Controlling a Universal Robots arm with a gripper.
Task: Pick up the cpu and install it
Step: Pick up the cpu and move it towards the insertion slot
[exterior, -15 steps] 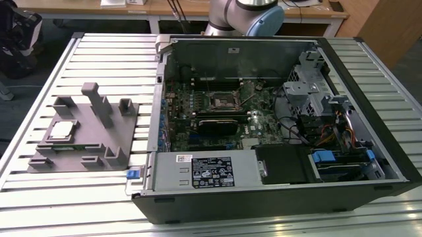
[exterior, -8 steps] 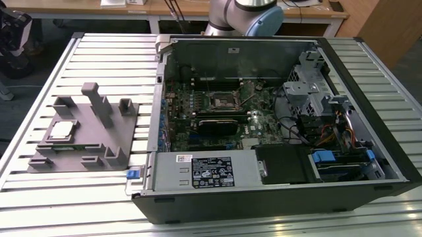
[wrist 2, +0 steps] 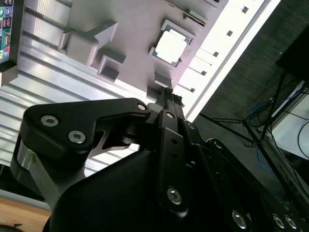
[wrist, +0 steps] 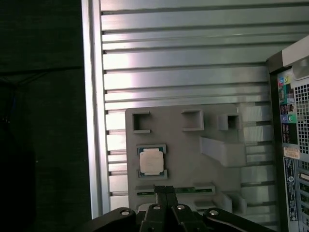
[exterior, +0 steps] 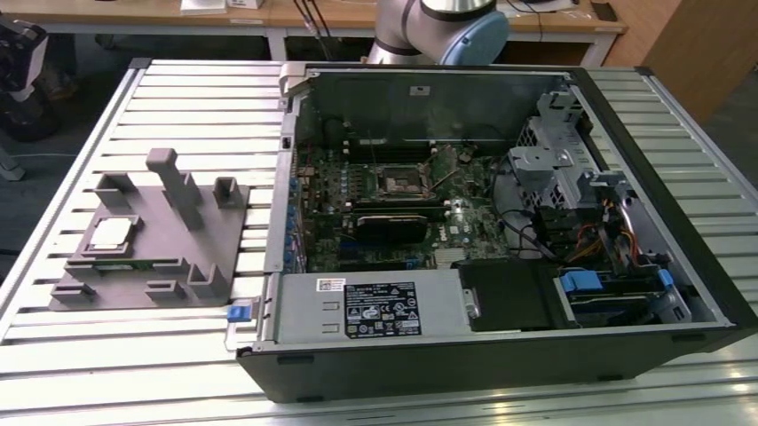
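The cpu (exterior: 110, 233) is a small silvery square chip lying flat in a recess of the grey tray (exterior: 166, 253) on the exterior view's left. Both wrist views look down on it from well above: the cpu (wrist 2: 170, 47) (wrist: 151, 161) sits untouched in the tray (wrist 2: 140, 24) (wrist: 193, 159). My gripper (wrist: 165, 189) (wrist 2: 169, 93) hangs high over the tray's near edge, its two dark fingers pressed together with nothing between them. Inside the open computer case, the black square socket (exterior: 400, 180) sits on the motherboard.
The open computer case (exterior: 498, 222) lies on its side on the slatted metal table (exterior: 190, 98), to the exterior view's right of the tray. A green memory stick (wrist: 174, 190) rests in a tray slot. Grey posts (exterior: 177, 182) rise from the tray. The table edge (wrist: 94, 121) borders dark floor.
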